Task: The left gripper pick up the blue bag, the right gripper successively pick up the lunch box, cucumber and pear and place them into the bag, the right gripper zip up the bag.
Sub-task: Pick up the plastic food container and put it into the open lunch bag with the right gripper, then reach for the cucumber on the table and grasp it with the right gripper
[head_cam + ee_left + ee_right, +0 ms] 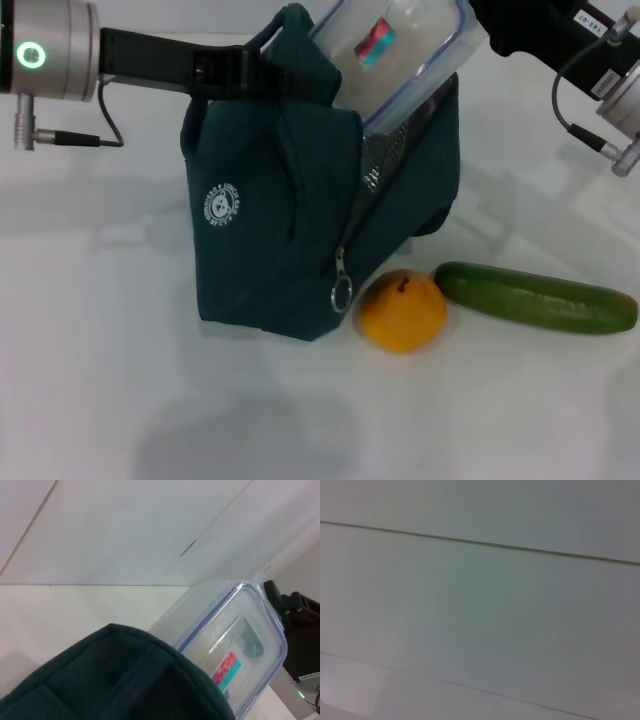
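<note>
The blue bag (290, 230) stands on the white table, lifted by one loop handle, with my left gripper (243, 70) shut on that handle at its top left. Its mouth is open and shows silver lining. The lunch box (395, 50), clear with a blue-rimmed lid and a red-and-blue sticker, hangs tilted with its lower end inside the mouth. My right gripper (478, 18) is shut on its upper end. In the left wrist view the bag (125, 680) fills the lower part, with the lunch box (235, 655) beyond it. The pear (402, 312) and the cucumber (535, 297) lie in front of the bag.
The bag's ring zipper pull (342, 292) hangs at its front corner, just left of the pear. The white table (120, 380) spreads out around it. The right wrist view shows only a plain pale surface.
</note>
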`<state>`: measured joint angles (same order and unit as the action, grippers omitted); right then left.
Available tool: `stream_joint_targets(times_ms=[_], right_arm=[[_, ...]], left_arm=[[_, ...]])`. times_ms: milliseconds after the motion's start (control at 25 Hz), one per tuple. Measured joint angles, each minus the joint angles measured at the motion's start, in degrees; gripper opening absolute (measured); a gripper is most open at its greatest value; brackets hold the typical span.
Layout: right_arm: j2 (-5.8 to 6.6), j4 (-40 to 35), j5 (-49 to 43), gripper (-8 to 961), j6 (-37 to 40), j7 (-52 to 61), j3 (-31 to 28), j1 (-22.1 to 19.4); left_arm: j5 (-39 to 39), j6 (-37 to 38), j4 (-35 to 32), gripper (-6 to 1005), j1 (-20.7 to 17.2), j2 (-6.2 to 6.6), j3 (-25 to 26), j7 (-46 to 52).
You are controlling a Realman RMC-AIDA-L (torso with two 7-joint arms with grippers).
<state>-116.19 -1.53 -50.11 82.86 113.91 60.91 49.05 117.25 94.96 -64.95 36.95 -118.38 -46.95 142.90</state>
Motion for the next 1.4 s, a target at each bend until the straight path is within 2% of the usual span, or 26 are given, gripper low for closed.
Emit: stream_joint_targets(times_ms=[560,1040,1240,1400], right_arm=[[0.00,-0.6,0.0,140,-4.0,-2.0,2.5,0.1],[0.00,-0.8,0.2,145,-3.7,-3.6,2.6,0.5],[0.00,-0.9,0.2,309,-2.9,-3.9,2.5,0.6],[0.00,-2.6,0.4,306,-2.5,-4.1,2.5,-0.6]], left_arm=[[0.2,-0.3,0.2,68,-0.1,-0.05,-0.3,-1.9],[0.2,-0.3,0.8,69,0.2,-0.05,-0.3,-2.6],[0.2,-0.3,0.9,70,0.2,-0.01,-0.3,-2.9],[0.2,-0.3,1.7,70,0.3,-0.01,-0.1,-3.2]])
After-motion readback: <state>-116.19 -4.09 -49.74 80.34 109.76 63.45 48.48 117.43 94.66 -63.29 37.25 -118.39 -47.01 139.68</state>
